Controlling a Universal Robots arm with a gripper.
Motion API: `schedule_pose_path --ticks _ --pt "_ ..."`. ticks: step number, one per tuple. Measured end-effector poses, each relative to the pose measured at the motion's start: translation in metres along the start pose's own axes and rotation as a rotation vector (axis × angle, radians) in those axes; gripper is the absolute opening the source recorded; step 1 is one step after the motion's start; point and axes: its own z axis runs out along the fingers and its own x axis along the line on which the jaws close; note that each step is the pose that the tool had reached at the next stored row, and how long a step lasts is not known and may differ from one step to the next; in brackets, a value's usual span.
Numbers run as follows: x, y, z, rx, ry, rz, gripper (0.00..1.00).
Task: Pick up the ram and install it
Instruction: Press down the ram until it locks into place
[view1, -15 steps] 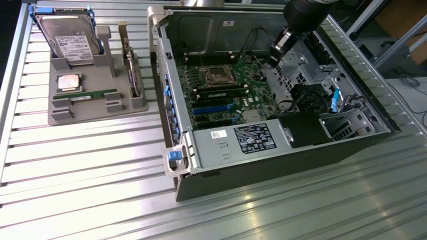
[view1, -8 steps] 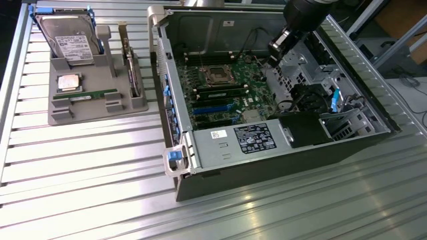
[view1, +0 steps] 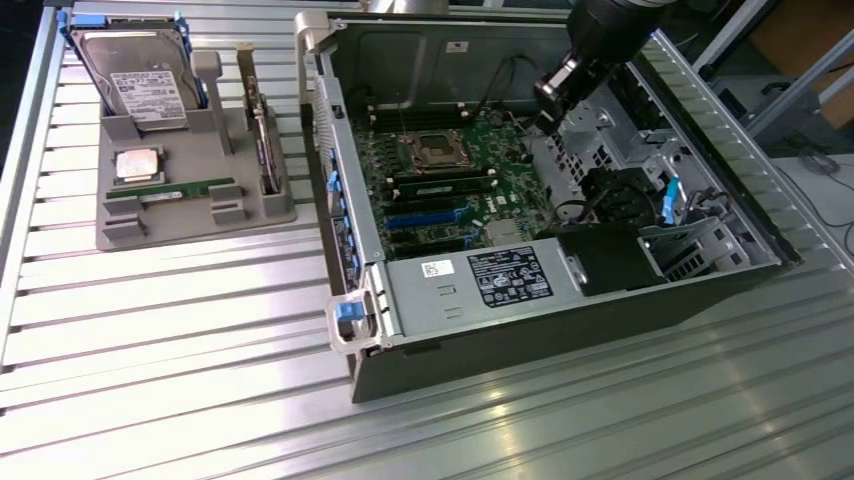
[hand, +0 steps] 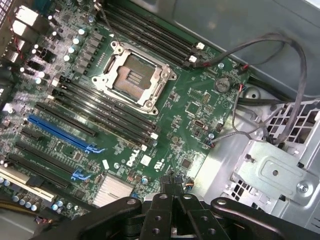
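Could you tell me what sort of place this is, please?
Probably a robotics lab bench for computer assembly: an opened computer case on a slatted metal table, beside a grey parts tray holding the ram.

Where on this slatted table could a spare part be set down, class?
Free: the slatted table in front of the grey parts tray, beside the computer case. Crowded: the tray, with the ram, hard drive and processor.

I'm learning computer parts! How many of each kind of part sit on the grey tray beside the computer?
Hard drive: 1
Processor chip: 1
Ram stick: 1
Green card with metal bracket: 1
Total: 4
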Motion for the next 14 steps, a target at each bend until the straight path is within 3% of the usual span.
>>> schedule_pose_path --ticks 14 --pt "0.0000 0.0000 0.0000 0.0064 -0.0051 0.146 0.11"
